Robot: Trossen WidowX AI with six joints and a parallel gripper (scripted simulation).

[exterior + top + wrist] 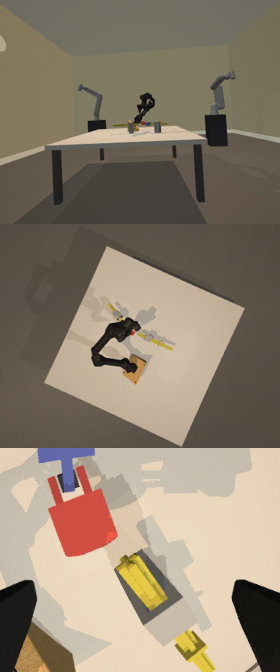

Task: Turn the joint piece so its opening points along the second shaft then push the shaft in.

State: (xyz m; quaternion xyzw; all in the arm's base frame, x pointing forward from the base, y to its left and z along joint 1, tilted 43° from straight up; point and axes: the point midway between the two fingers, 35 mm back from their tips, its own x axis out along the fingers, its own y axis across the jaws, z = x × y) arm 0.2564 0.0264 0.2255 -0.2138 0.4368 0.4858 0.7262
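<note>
The red joint piece (132,332) (143,123) (82,523) hangs on the blue hinge part (148,124) (66,455) at the end of the first yellow shaft (111,307) (163,123). In the wrist view its free end points a little left of the second shaft's near end, with a gap between them. The second yellow shaft (165,346) (119,125) (142,580) passes through its grey block (148,337) (131,128) (167,623). My gripper (139,112) (135,591) is open and empty, above this shaft and block, touching neither.
The first shaft's grey block (116,314) (157,127) stands at the other side. The arm's orange base plate (136,376) (42,648) is near the second block. A raised collar (159,343) (190,645) sits on the second shaft beyond its block.
</note>
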